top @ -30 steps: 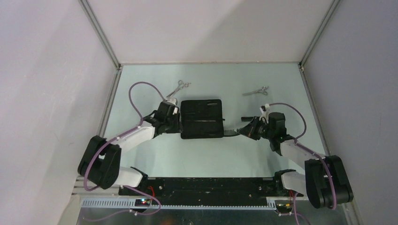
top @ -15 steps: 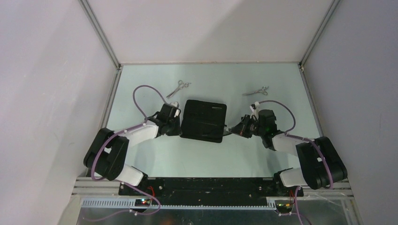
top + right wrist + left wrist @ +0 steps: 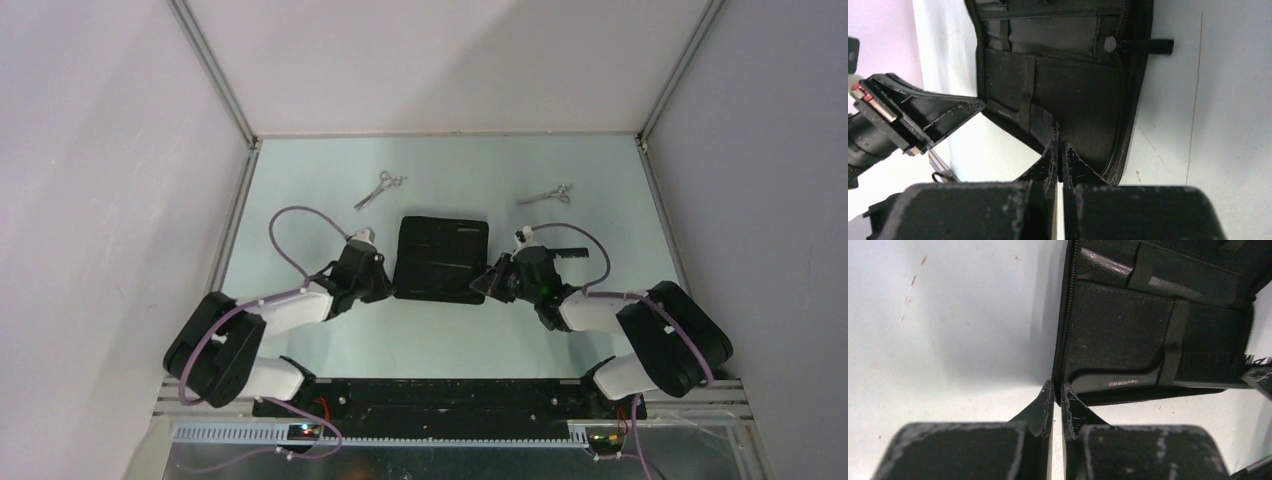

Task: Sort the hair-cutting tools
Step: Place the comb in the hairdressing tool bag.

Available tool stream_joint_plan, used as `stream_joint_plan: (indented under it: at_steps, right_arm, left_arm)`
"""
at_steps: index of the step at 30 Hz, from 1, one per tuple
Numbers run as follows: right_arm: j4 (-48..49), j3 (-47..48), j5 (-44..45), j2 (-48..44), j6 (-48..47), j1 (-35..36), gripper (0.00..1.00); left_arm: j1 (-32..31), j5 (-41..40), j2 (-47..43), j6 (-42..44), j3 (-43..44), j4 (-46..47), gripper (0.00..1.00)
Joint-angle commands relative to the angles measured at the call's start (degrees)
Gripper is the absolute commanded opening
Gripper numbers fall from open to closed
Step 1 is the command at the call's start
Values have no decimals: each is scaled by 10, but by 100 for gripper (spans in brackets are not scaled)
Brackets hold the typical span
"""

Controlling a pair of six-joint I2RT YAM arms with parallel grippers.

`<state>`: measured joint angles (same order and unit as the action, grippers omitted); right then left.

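Two pairs of small silver scissors are on the surface (image 3: pixel 450 165): the left scissors (image 3: pixel 380 187) and the right scissors (image 3: pixel 547 195). There is one black zip case (image 3: pixel 440 260), lying open. There are two black combs: one toothed comb (image 3: pixel 1042 121) over the case's edge, and one second comb (image 3: pixel 572 252) partly hidden behind the right arm (image 3: pixel 600 308). There are two arms, that one and the left arm (image 3: pixel 290 303). Each carries one tool, making two: the left tool (image 3: pixel 1058 390) and the right tool (image 3: pixel 1059 150). Two purple cables show, the left cable (image 3: pixel 285 225) and the right cable (image 3: pixel 603 250).
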<state>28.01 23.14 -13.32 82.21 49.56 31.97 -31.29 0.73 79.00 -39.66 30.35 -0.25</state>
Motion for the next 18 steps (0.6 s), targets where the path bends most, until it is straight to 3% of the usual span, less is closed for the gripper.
stream_joint_plan:
  at_steps: [1,8,13,18]
  right_arm:
    - [-2,-2,101,-21,32,59,0]
    - [-19,-9,115,-36,27,73,3]
    - [-13,-3,74,-15,17,64,22]
    - [-117,32,86,-29,-37,50,37]
  left_arm:
    - [-27,34,-60,-108,-49,81,0]
    - [-27,15,-118,-136,-85,86,0]
    - [-29,14,-126,-138,-101,88,0]
    - [-29,-2,-131,-117,-95,65,0]
